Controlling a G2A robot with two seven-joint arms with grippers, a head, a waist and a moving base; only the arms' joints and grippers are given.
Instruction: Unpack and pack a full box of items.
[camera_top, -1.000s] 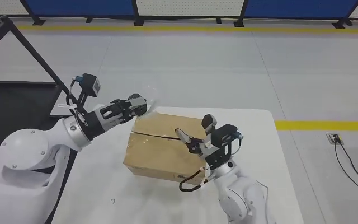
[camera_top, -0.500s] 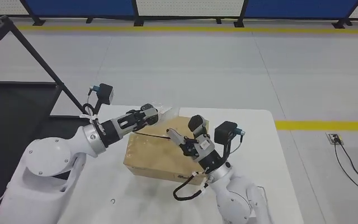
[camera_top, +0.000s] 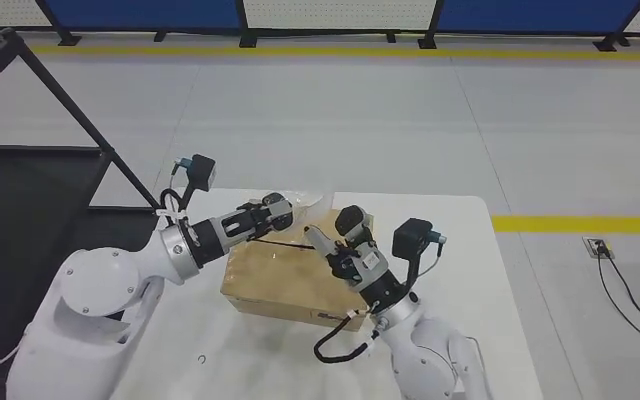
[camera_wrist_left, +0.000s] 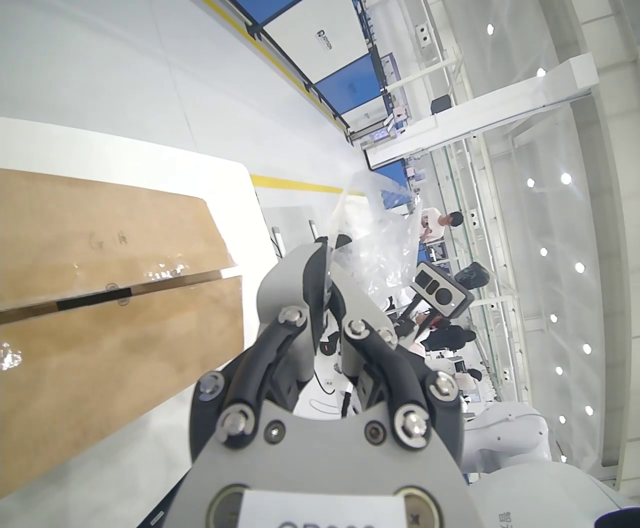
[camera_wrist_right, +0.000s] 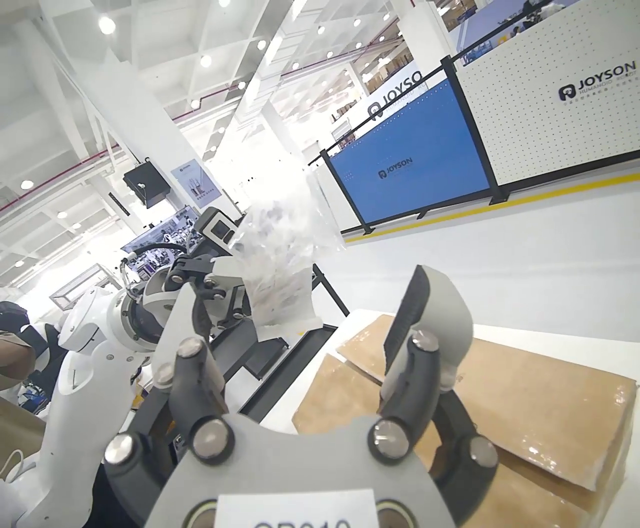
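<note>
Pinched by one edge in the left gripper (camera_top: 278, 212) near the tabletop's (camera_top: 450, 235) far edge, the limp plastic bag (camera_top: 305, 201) could slip free — or snag the open right gripper (camera_top: 331, 230).

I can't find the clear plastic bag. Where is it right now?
In the top view, the clear plastic bag is pinched in the left gripper, above the far edge of the cardboard box.

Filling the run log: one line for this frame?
left gripper: shut on bag, above far edge of box | right gripper: open, over box, near bag | box: on table
</note>
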